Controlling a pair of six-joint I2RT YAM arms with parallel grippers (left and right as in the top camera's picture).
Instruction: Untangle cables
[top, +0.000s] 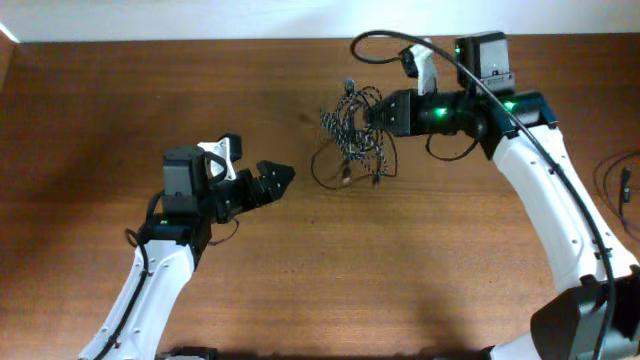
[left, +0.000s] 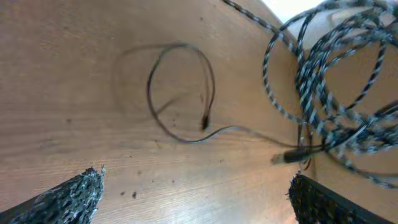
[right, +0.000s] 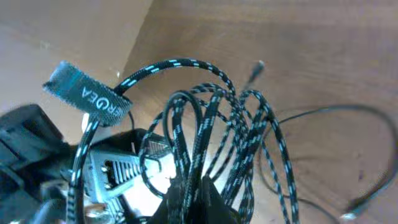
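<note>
- The left arm (top: 150, 280) rises from the near left edge and bends toward the table's middle.
- The left gripper (top: 278, 178) hovers over the wooden table (top: 120, 110), jaws spread wide, gripping nothing, tips aimed at the cables.
- Just beyond it, a thin black cable (left: 180, 93) hangs in a loose loop above the wood. One end runs under the braided loops.
- Farther on sits a black-and-white braided cable bundle (top: 355, 130), tangled in many loops.
- A grey strap (right: 87, 93) wraps one braided strand.
- The right arm (top: 560, 200) stretches from the near right to the far side.
- The right gripper (top: 372, 113) is clamped on the bundle's far-right side.
</note>
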